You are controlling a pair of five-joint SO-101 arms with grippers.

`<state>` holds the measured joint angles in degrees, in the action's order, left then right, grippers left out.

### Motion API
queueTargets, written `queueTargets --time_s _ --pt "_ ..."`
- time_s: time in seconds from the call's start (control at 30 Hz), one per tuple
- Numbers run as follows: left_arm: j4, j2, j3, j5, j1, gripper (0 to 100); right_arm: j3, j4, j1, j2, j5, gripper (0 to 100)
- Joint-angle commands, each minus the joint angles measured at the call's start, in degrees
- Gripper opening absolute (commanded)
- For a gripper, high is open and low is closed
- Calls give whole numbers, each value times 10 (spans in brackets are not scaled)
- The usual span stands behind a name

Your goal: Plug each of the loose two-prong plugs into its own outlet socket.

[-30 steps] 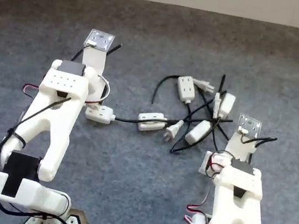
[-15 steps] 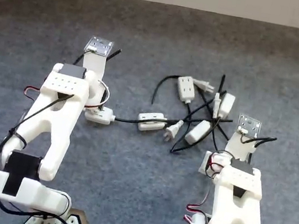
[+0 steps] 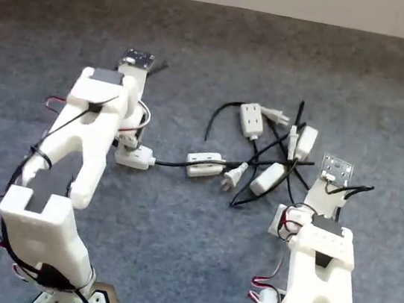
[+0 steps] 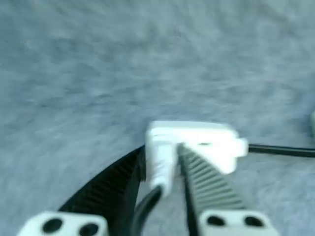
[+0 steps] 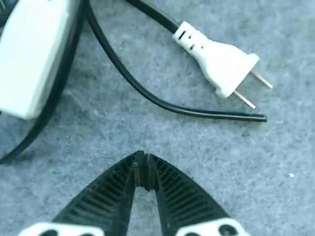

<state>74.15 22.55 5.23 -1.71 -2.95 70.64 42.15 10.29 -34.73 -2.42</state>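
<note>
Plugs are my business, and one white plug [image 4: 158,169] is being let go by my left gripper [image 4: 162,152]. Its black cord [image 4: 142,211] runs back between the ribbed fingers [image 4: 206,182]. The plug's front end is touching the socket block [image 4: 211,142], but I cannot tell whether the prongs are fully seated. From above, that block lies on the grey carpet [image 3: 171,260] right under my left wrist, at about 9 o'clock from the middle block [image 3: 205,164]. A black lead [image 3: 170,163] joins the two.

Further right, at about 2 to 3 o'clock from the middle block, sits the tangle [image 3: 277,154] of black cords, white plugs and socket blocks. My right arm stands at 5 o'clock from it.

My right gripper [image 5: 142,169] is clenched on nothing, fingertips pressed together just above the carpet. Ahead of it lie a loose plug [image 5: 219,61] with both prongs bare, a cut cord end [image 5: 261,118] just beside those prongs, and a big white block [image 5: 29,54] wrapped by a black loop [image 5: 64,93].

Compared with a second ago, my left arm has lowered its gripper. Its elbow section has lifted towards the overhead camera and now looms at 7 o'clock, and the forearm stands steeper over the socket block. The block itself has barely shifted. My right arm and the tangle lie as they did.
</note>
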Motion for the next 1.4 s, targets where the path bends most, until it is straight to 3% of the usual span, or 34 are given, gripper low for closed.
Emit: queueTargets --time_s 0.0,0.13,0.6,0.7,0.9,1.0,1.13,1.37 --pt "43 24 -41 -3 -31 310 -3 -10 3 0 0 9" --pt "84 24 -95 -6 -59 316 -3 -10 3 0 0 9" --pt "178 30 -250 -230 -25 316 -3 -10 3 0 0 9" --pt "178 31 -250 -307 -5 316 -3 -10 3 0 0 9" --pt "178 31 -249 -530 5 316 -3 -10 3 0 0 9" --pt "178 31 -249 -600 5 316 -3 -10 4 0 0 9" --pt "177 49 -248 -636 5 316 -3 -10 4 0 1 9" --pt "105 153 -248 -636 5 314 -3 -10 4 0 1 9"
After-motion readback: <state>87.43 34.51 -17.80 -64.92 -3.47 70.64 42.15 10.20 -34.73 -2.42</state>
